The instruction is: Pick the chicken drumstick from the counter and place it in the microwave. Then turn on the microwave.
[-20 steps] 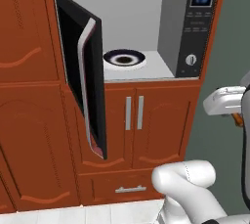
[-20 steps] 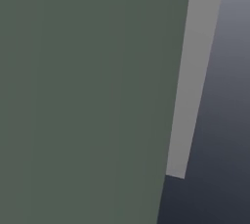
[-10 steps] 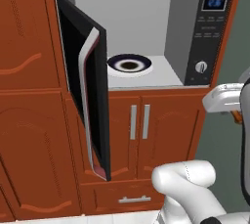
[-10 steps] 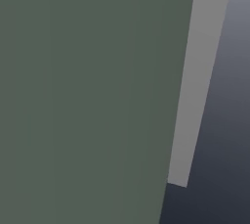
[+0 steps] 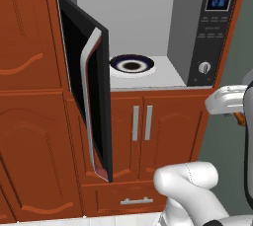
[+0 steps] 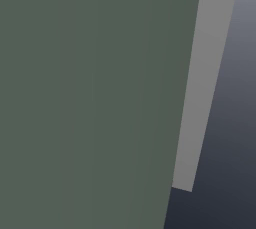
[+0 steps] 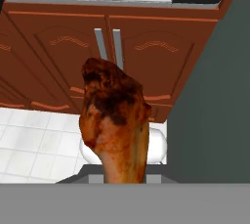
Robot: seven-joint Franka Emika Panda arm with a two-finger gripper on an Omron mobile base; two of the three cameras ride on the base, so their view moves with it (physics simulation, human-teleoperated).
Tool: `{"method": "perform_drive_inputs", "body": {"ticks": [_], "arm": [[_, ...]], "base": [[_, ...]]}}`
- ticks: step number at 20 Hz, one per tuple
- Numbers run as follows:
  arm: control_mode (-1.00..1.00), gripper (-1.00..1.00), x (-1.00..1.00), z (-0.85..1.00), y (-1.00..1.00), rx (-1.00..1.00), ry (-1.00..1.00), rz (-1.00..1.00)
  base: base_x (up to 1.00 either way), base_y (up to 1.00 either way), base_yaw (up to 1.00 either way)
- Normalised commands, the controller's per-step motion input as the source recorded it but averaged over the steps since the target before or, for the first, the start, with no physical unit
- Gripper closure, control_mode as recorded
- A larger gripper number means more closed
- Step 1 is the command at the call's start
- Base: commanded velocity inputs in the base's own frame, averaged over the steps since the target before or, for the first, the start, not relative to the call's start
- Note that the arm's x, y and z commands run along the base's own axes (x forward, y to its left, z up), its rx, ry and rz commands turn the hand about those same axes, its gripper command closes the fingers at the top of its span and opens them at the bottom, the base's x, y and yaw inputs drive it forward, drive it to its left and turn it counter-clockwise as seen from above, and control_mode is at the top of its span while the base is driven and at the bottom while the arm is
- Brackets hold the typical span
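Observation:
The chicken drumstick (image 7: 115,120), glossy brown-orange, stands upright right in front of the hand camera with my gripper (image 7: 124,175) shut on its thin lower end. In the left base view the gripper (image 5: 236,109) hangs at the right edge, below and to the right of the microwave (image 5: 148,37), and an orange bit of the drumstick (image 5: 240,118) peeks out under it. The microwave's black door (image 5: 91,101) is swung wide open to the left. A round dark-rimmed plate (image 5: 131,64) sits on its floor. The control panel (image 5: 212,32) carries a blue display and a knob (image 5: 204,67). The counter is out of view.
Reddish-brown cabinet doors with silver handles (image 5: 141,121) sit under the microwave, with a drawer (image 5: 133,200) below them. A grey-green wall (image 5: 222,151) stands to the right and looms close in the right base view (image 6: 90,98). White floor tiles (image 7: 34,140) lie below.
The whole picture has shifted and grown a little: the base has driven closer to the microwave. The gripper keeps its hold on the drumstick at the right edge.

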Motion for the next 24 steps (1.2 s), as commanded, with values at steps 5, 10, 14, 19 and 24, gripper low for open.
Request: {"method": "perform_drive_inputs", "body": {"ticks": [5,10,14,19,24], "arm": [[-1.00,1.00,0.71,-0.16,0.17,-0.03,-0.06,0.13],[-1.00,1.00,1.00,-0.02,0.17,-0.01,-0.15,0.18],[-1.00,1.00,0.97,0.00,0.11,-0.01,-0.06,0.11],[-1.00,1.00,0.90,0.00,0.26,-0.03,-0.03,0.07],[-1.00,1.00,0.38,0.11,0.20,-0.05,-0.03,0.00]], "base": [[0.00,0.00,0.00],[0.00,0.00,0.00],[0.00,0.00,0.00],[0.00,0.00,0.00],[0.00,0.00,0.00]]}}
